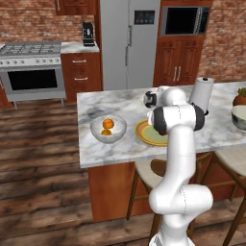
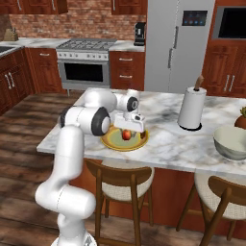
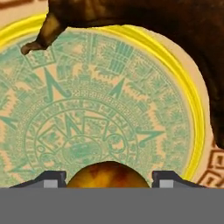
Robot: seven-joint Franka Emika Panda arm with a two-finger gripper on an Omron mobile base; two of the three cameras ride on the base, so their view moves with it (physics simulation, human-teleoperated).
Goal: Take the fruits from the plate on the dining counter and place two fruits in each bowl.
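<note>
— Where is your claw, measured from the plate?

— My gripper (image 2: 127,136) hangs right over the plate (image 2: 109,142), pointing down at its pale green centre. The plate lies flat on the dining counter (image 2: 163,144).

— Is it holding anything?

— The reddish fruit (image 2: 126,135) sits between my two fingertips (image 3: 51,178), which stand wide open on either side of it, so I am not yet closed on it. In the hand view its rounded top (image 3: 106,174) fills the gap between them.

— Which way does the fruit point?

— It is round, so I can give no long axis; I cannot tell where its stem faces.

— And the other fruits?

— Two orange fruits (image 1: 107,126) lie in the whitish bowl (image 1: 97,132), just left of the plate. A dark brownish fruit (image 3: 144,39) lies at the plate's rim, beside my hand.

— The second bowl?

— The grey bowl (image 2: 231,142) stands well to the right of the plate, past the paper towel roll (image 2: 191,108).
</note>
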